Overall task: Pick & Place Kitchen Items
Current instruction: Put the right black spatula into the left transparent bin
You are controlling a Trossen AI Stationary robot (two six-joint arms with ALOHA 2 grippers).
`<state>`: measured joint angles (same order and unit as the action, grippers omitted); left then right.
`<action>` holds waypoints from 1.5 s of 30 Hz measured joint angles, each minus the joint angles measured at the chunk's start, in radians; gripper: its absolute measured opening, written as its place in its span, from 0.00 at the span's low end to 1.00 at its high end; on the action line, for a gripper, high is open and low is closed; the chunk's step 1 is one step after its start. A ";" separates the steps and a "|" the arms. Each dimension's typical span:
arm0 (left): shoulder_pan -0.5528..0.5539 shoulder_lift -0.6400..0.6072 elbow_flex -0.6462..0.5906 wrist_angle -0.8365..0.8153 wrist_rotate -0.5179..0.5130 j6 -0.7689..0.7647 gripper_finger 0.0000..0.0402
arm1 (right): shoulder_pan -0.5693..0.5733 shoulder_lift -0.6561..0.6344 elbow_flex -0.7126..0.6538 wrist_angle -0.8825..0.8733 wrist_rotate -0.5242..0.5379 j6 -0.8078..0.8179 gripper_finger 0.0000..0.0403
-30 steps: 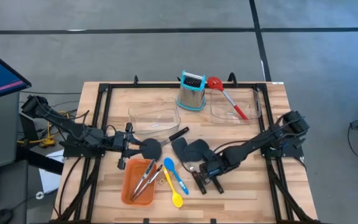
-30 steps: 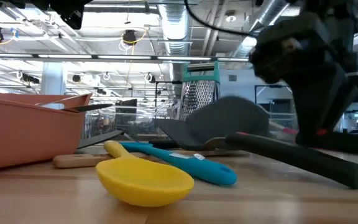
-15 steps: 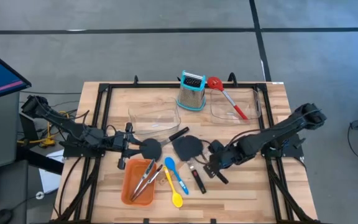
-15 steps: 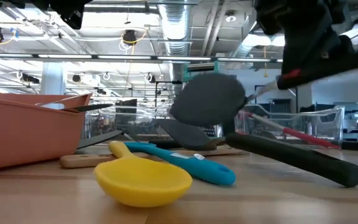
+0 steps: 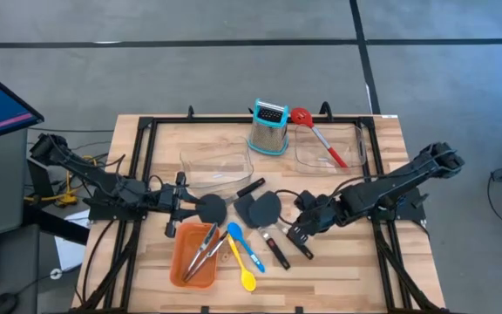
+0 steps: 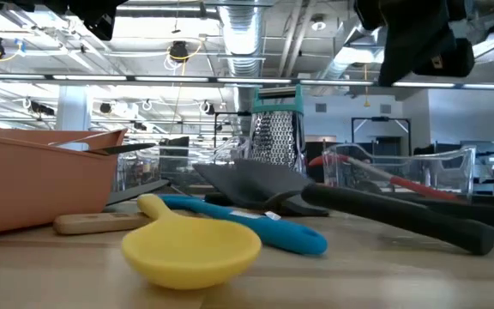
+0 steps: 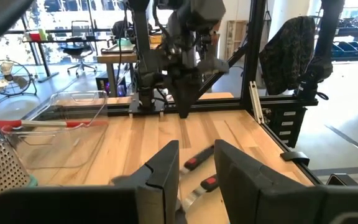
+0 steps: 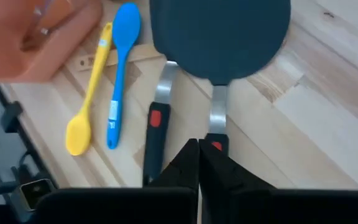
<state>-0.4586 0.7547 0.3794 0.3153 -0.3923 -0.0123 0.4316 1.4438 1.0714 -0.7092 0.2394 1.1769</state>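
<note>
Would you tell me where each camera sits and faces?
High: above the table, straight down; left arm and right arm show.
Low: tabletop height, level into the room; an arm overhead.
Left wrist: faces the right arm; own parted jaws.
Right wrist: faces down on spatulas; own shut jaws.
Low, right wrist share the yellow spoon.
</note>
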 joint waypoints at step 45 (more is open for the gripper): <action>0.000 0.000 0.001 0.000 0.000 0.000 0.22 | -0.002 0.402 0.009 0.069 -0.153 -0.054 0.24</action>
<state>-0.4585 0.7545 0.3805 0.3151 -0.3920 -0.0124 0.4293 1.8462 1.0807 -0.6400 0.0866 1.1230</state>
